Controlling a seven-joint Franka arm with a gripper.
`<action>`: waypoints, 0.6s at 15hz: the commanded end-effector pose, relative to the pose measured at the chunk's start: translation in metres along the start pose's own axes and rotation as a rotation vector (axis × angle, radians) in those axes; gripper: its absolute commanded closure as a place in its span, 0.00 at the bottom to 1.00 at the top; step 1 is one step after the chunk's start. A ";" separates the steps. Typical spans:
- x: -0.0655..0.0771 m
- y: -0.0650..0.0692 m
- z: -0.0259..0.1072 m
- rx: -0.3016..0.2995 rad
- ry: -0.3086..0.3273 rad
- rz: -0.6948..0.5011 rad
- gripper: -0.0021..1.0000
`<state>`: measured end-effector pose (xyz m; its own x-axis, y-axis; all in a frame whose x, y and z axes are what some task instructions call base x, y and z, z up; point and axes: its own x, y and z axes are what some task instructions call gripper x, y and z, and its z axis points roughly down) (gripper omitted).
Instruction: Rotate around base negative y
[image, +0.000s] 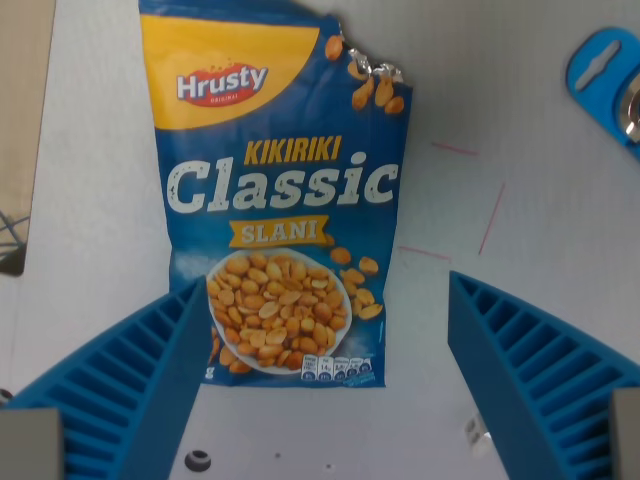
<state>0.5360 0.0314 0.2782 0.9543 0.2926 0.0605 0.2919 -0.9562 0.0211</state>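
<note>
A blue bag of Hrusty Kikiriki Classic salted peanuts (275, 190) lies flat on the white table, its printed face up and its torn top corner toward the wrist view's upper right. My gripper (325, 350) is open above the bag's lower end. The left blue ribbed finger (120, 380) overlaps the bag's lower left corner in the picture. The right blue ribbed finger (540, 370) stands apart from the bag over bare table. Nothing is held between them.
A blue plastic piece with a metal part (610, 75) lies at the wrist view's upper right edge. Thin pink marks (470, 200) are drawn on the table right of the bag. A wooden surface (25, 100) borders the table on the left.
</note>
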 end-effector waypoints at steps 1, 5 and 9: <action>-0.013 -0.003 -0.002 -0.073 0.223 0.001 0.00; -0.013 -0.003 -0.002 -0.089 0.274 0.001 0.00; -0.013 -0.003 -0.002 -0.105 0.325 0.001 0.00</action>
<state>0.5398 0.0318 0.2762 0.9464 0.2934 0.1348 0.2908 -0.9560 0.0391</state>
